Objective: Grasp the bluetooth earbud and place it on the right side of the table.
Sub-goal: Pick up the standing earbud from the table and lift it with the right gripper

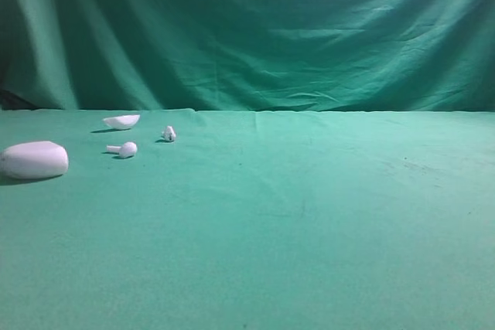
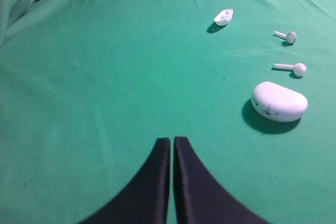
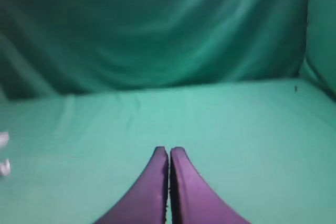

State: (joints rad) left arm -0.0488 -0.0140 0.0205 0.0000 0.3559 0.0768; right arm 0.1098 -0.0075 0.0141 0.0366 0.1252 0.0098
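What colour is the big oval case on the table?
White, plain; the oval case shows best in the left wrist view.

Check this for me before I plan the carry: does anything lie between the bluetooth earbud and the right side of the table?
Nothing visible does. The bluetooth earbud lies at the far left beside the other earbud, the oval case and the small white shell; the table to its right shows only bare green cloth.
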